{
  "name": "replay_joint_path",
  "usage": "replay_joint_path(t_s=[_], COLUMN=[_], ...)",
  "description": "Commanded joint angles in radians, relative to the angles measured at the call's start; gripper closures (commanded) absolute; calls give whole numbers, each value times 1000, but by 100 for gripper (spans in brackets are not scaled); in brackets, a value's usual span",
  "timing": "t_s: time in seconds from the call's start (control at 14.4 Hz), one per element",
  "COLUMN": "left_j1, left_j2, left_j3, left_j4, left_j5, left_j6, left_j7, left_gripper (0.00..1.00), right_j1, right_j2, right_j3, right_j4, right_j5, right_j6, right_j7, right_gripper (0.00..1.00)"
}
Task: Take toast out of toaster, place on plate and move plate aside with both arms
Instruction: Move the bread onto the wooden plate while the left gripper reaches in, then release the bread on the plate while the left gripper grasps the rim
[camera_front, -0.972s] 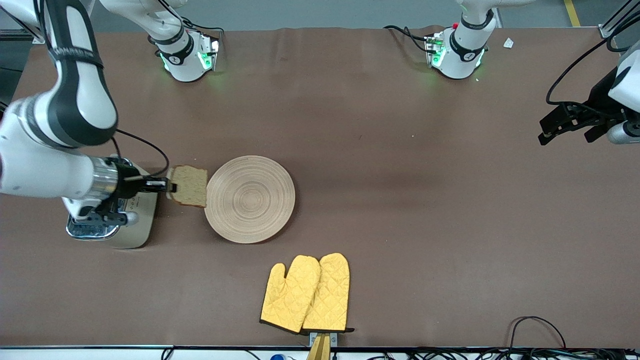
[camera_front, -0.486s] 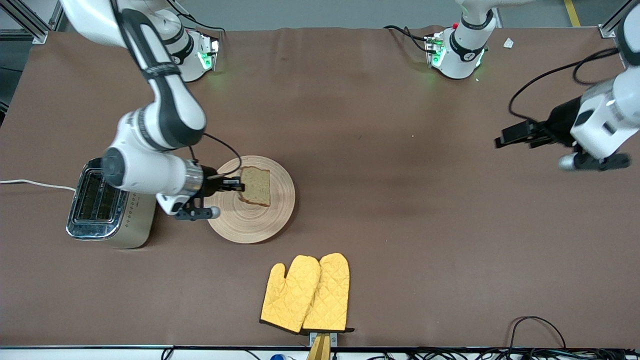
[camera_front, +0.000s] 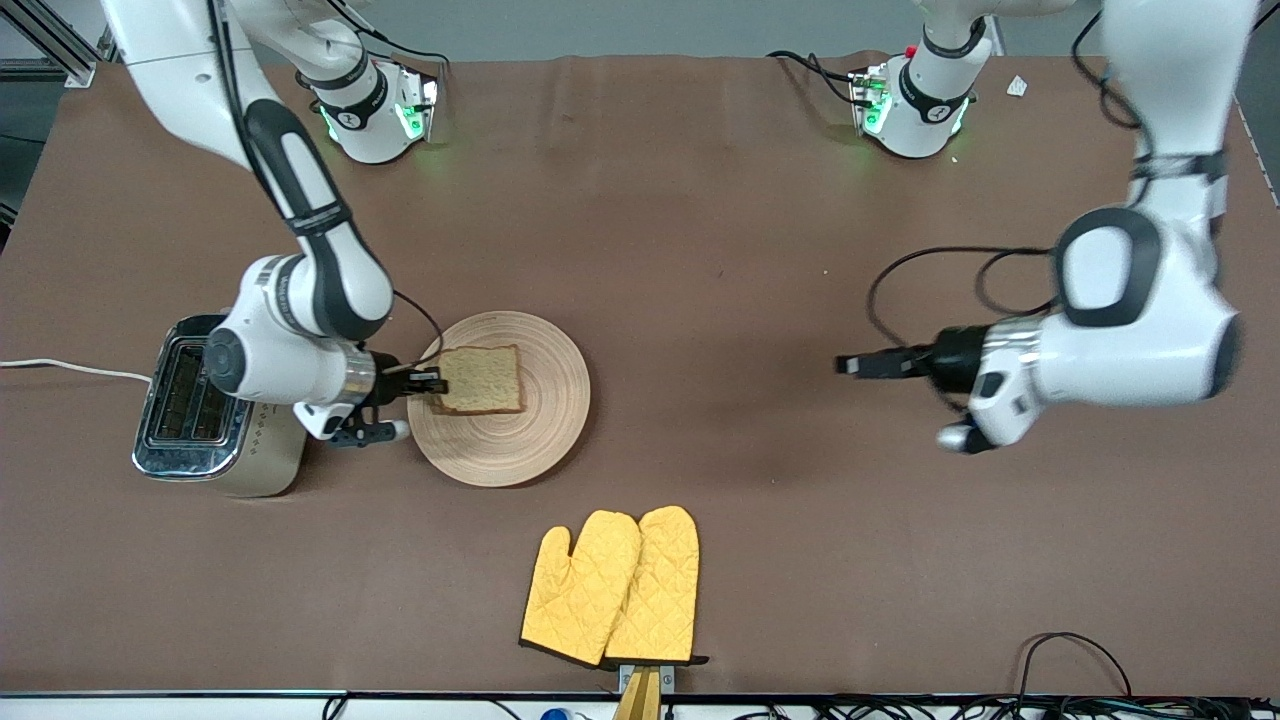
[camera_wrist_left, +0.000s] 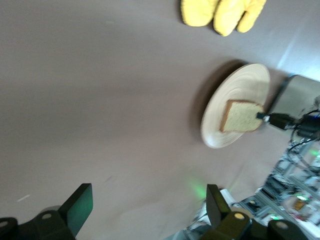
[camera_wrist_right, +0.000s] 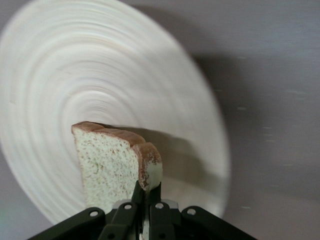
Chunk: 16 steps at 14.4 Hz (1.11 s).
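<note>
Presently, front view: right gripper (camera_front: 432, 383) pinches the toast (camera_front: 481, 379) over the plate (camera_front: 550, 420), beside the toaster (camera_front: 215, 420). Left wrist view: left gripper (camera_wrist_left: 145, 210) hangs spread, empty, over bare table. Right wrist view: toast not yet laid; release judged next.

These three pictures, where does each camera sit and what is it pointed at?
Front view: high across the table, facing both arms' bases; shows the toaster, mitts, and the right pincer shut on the toast over the plate.
Left wrist view: on the left arm, above bare table; its open pincer shows, aimed toward the plate.
Right wrist view: on the right arm, just above the plate; its pincer pinches the toast.
All three share plate and toast.
</note>
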Motion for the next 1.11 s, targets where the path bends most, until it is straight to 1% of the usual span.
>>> replay_joint_path(t_s=[0.0, 0.07, 0.21, 0.28, 0.42, 0.49, 0.56, 0.62, 0.69, 0.76, 0.83, 0.9, 0.97, 1.04], left_j1=[-128, -181, -270, -310, -379, -414, -437, -454, -473, -494, -511, -523, -528, -528], left_j2=[127, 165, 248, 285, 351, 383, 411, 437, 460, 483, 504, 526, 544, 555], left_j3=[2, 2, 2, 2, 2, 2, 2, 2, 2, 1, 1, -8, -19, -28], left_j4=[39, 54, 74, 86, 126, 158, 184, 212, 232, 253, 270, 289, 302, 309], left_j5=[-77, -80, -108, -132, -203, -239, -266, -286, -295, -309, -329, -353, -375, -379], left_j6=[151, 219, 351, 402, 469, 497, 519, 535, 557, 592, 621, 643, 666, 687], left_j7=[-3, -3, 1, 12, 26, 29, 32, 35, 40, 60, 86, 119, 152, 175], left_gripper=[0, 0, 0, 0, 0, 0, 0, 0, 0, 0, 0, 1, 3, 11], right_j1=[-45, -44, -44, -45, -47, -47, -45, -54, -76, -94, -105, -111, -128, -139], right_j2=[-70, -87, -115, -136, -177, -205, -245, -288, -315, -322, -322, -322, -336, -369], right_j3=[5, 5, 2, -8, -47, -59, -64, -68, -76, -80, -83, -88, -103, -107], right_j4=[-69, -69, -68, -63, -50, -46, -46, -34, -5, 45, 128, 191, 237, 251], right_j5=[12, 10, 9, -8, -121, -150, -198, -308, -356, -356, -365, -370, -372, -372], right_j6=[-24, -38, -49, -61, -105, -127, -130, -133, -150, -221, -359, -445, -499, -526], right_j7=[-45, -45, -43, -45, -39, -31, -30, -28, -21, -7, 24, 44, 42, 41], right_gripper=[6, 0, 0, 0, 0, 0, 0, 0, 0, 0, 0, 0, 0, 0])
